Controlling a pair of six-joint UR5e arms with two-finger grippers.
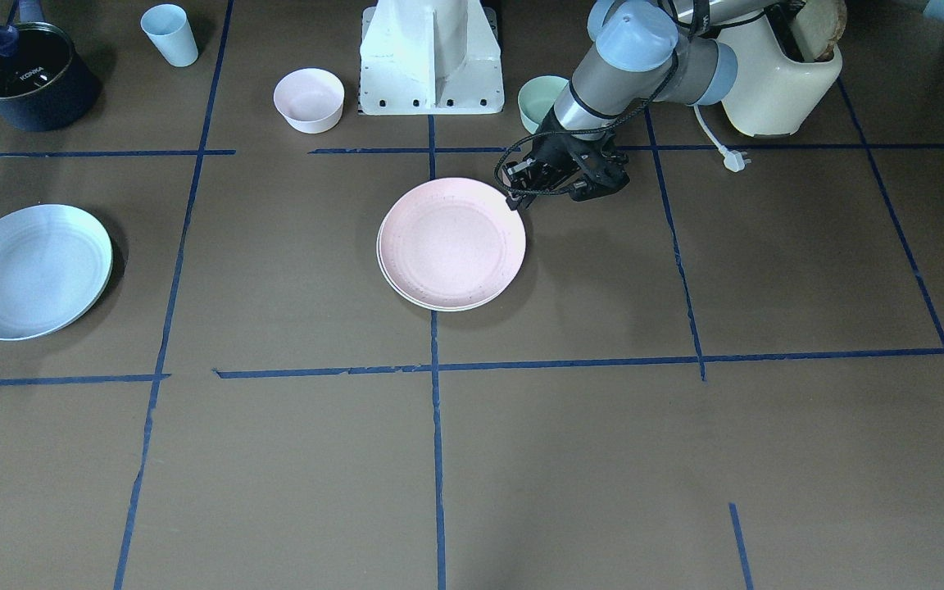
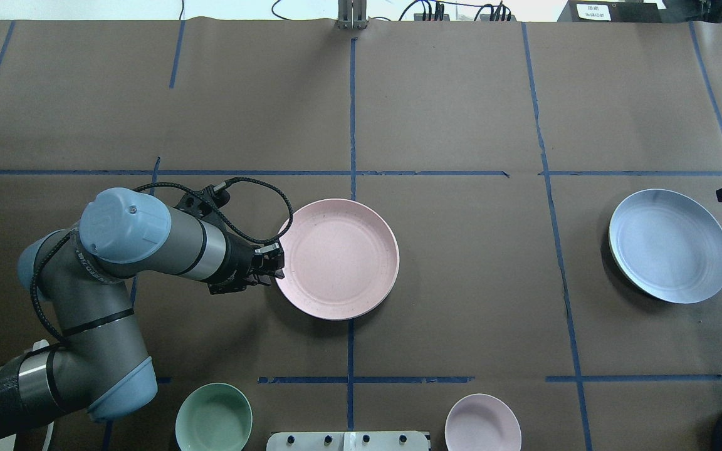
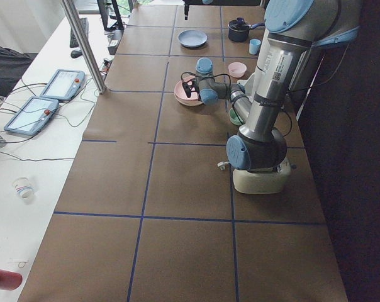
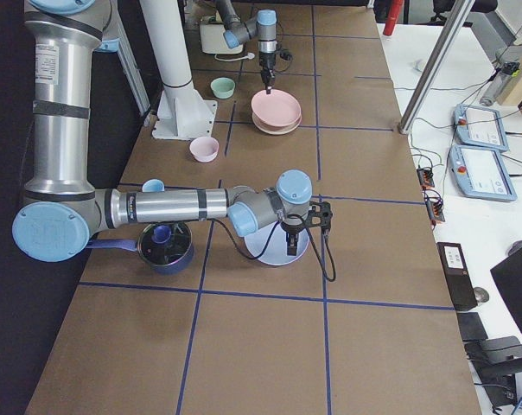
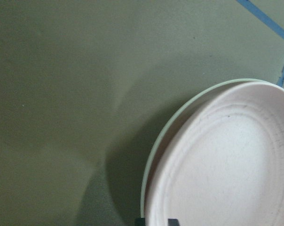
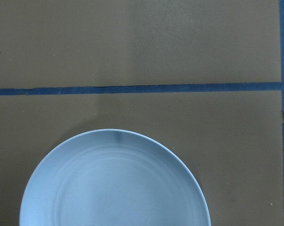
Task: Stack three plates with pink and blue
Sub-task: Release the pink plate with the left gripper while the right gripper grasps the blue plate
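The blue plate (image 2: 669, 245) lies far right in the overhead frame, well apart from the pink plate (image 2: 336, 258) stacked mid-desk (image 2: 461, 282), so my right hand (image 4: 290, 246) hanging over it is nearer — its jaws wide open — while my left hand (image 2: 271, 263) sits narrow at the pink rim.

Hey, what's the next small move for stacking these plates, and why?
Probably lower the right pincer onto the blue plate's rim to grip it. The pink plate already lies on a pale plate at the centre, with the left pincer at its rim, while the blue plate sits alone and the right pincer hangs above it.
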